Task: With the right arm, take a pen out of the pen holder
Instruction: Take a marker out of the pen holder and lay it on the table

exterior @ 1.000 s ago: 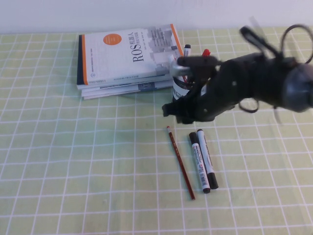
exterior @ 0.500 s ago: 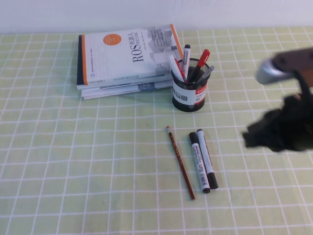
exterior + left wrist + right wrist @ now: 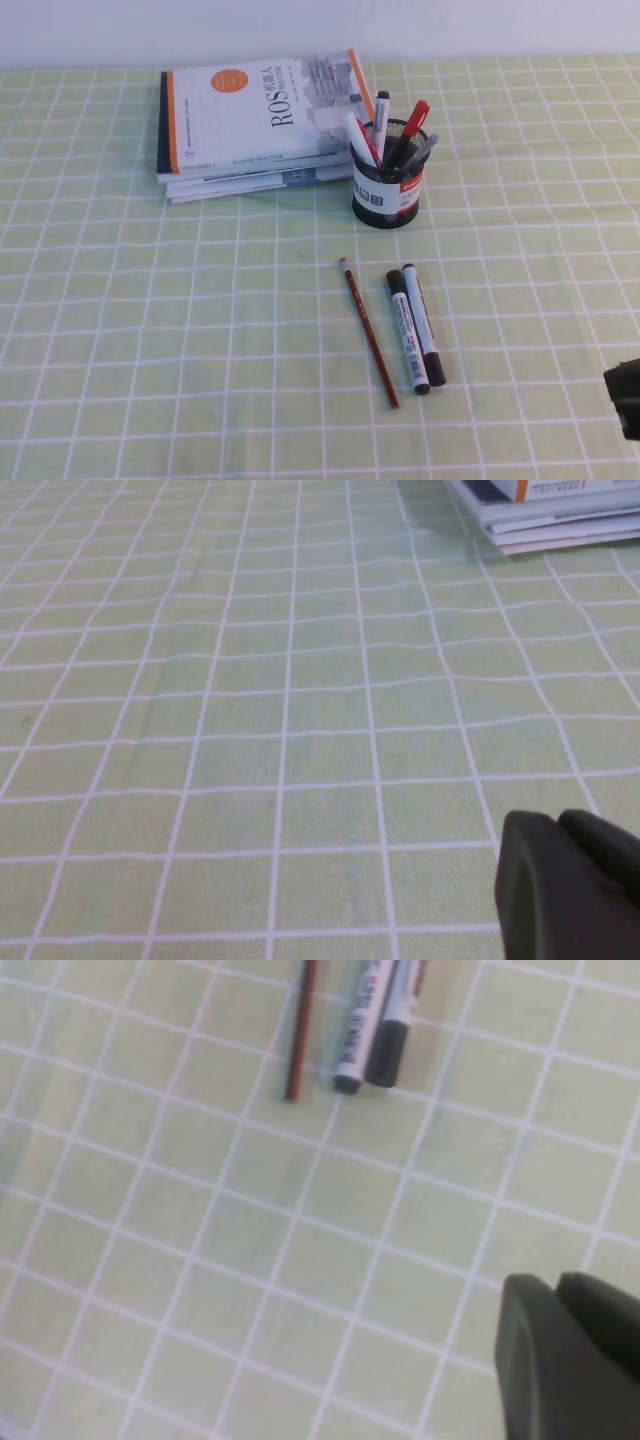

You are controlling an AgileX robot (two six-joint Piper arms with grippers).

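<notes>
Right claw [image 3: 625,398]: clenched, empty, at 5 o'clock corner of worktop [image 3: 150,300] | pen holder [image 3: 386,195]: toward 10 o'clock from it, well apart | pens [image 3: 414,117]: stood in holder, tops leaning to 1 o'clock | left claw [image 3: 565,880]: clenched, empty, over bare worktop.

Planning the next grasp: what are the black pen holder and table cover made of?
Black round pen holder: looks like matte metal mesh, perforated wall. Green checked table cover: probably cloth, faintly creased. Right gripper near right corner, shut; left gripper over cover.
</notes>
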